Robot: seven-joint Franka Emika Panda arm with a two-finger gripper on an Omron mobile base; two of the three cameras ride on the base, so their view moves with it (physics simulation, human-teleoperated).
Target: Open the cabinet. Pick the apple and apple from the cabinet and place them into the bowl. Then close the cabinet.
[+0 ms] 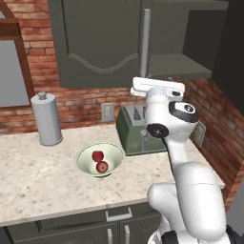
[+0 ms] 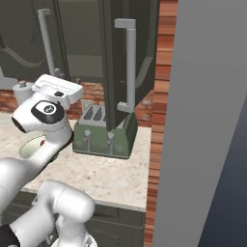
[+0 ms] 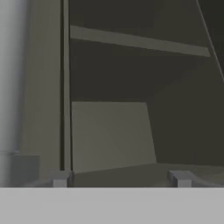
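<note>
Arm rises from the base, elbow bent, forearm reaching up with the white hand held roughly level at its top. Tool points forward; fingertips set wide apart, nothing between them.

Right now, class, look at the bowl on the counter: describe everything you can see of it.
The bowl is wide and shallow, pale cream-green, with flared conical sides and a smooth, glazed-looking finish. It stands upright on the speckled stone counter, between the grey canister and the green toaster, touching neither. Two small red apples lie inside it, close together. In the right base view the arm hides most of it.
</note>
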